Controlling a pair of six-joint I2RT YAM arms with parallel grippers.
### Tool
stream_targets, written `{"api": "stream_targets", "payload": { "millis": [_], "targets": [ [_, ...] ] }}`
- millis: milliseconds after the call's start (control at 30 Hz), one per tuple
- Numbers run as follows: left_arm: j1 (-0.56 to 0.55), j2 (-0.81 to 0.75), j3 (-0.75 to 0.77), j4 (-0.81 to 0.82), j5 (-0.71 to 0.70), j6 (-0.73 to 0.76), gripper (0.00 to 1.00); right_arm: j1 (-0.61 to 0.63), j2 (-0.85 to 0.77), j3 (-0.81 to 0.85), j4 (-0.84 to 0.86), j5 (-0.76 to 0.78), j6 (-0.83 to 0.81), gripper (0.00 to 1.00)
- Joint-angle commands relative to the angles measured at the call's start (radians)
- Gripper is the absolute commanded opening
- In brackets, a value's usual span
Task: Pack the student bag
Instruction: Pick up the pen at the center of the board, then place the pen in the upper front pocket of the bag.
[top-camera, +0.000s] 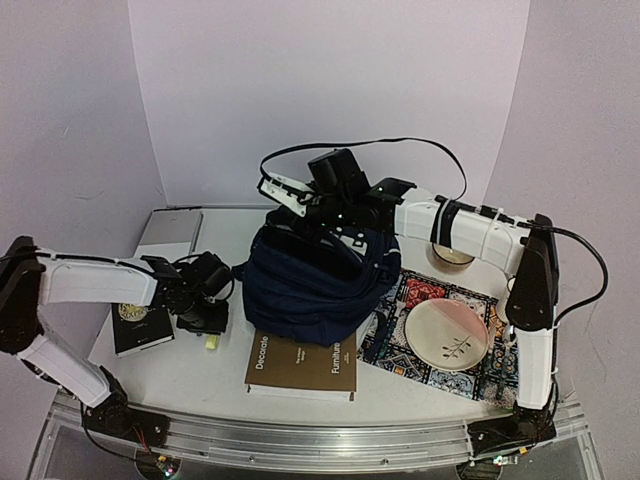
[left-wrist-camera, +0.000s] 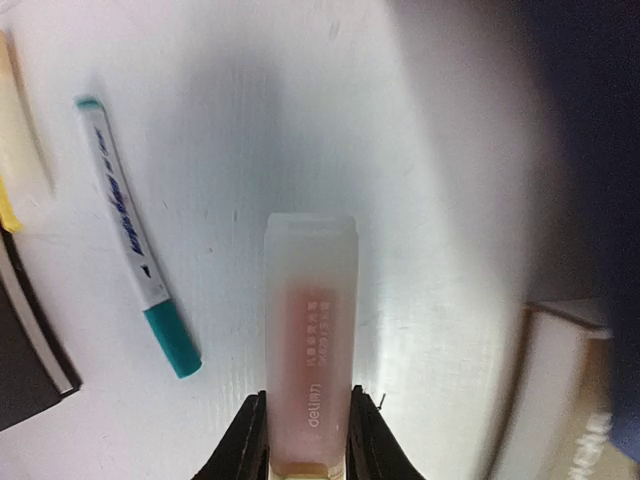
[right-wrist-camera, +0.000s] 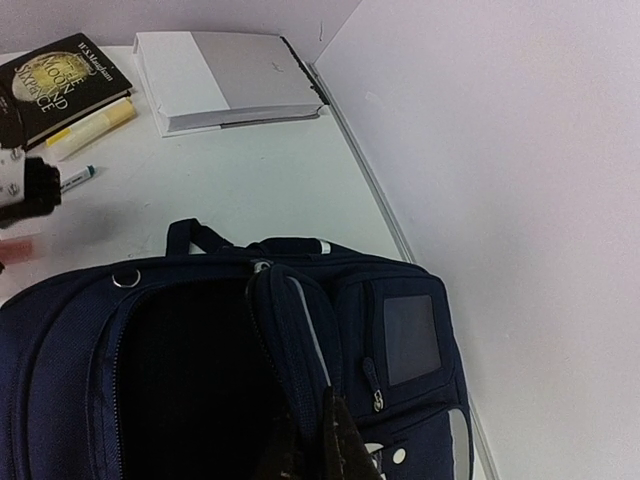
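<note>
Soft dark navy fabric student bag (top-camera: 310, 285), slumped mid white table (top-camera: 230, 352), would likely sag unless held by its mouth rim, which the right gripper (right-wrist-camera: 322, 425) pinches; the left gripper (left-wrist-camera: 308, 425) clamps a translucent pink highlighter (left-wrist-camera: 308, 330).

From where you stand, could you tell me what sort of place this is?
Probably a lab test bench staged as a study desk: two robot arms bolted to a metal rail, plain white backdrop panels, and props such as the student bag, books and a plate.
</note>
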Motion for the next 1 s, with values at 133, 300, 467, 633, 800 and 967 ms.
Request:
{"api": "stream_targets", "payload": {
  "millis": [133,300,467,633,800,967],
  "targets": [
    [0.012,-0.270,0.095,0.020,0.020,-0.096,0.00,0.004,-0.014,0.071,0.093,-0.008,-0.002,0.00],
    [0.014,-0.362,0.063,0.231,0.139,-0.184,0.00,0.011,-0.005,0.083,0.093,-0.007,-0.003,0.00],
    [0.016,-0.325,0.073,0.436,0.295,-0.270,0.00,0.019,-0.002,0.085,0.093,-0.006,-0.005,0.00],
    [0.018,-0.257,0.067,0.651,0.339,-0.402,0.00,0.024,-0.002,0.086,0.093,-0.004,-0.001,0.00],
    [0.017,-0.189,0.118,0.708,0.312,-0.489,0.00,0.031,-0.004,0.089,0.091,-0.008,0.005,0.00],
    [0.018,-0.121,0.161,0.720,0.262,-0.564,0.00,0.036,0.001,0.092,0.092,-0.008,0.012,0.00]
  ]
}}
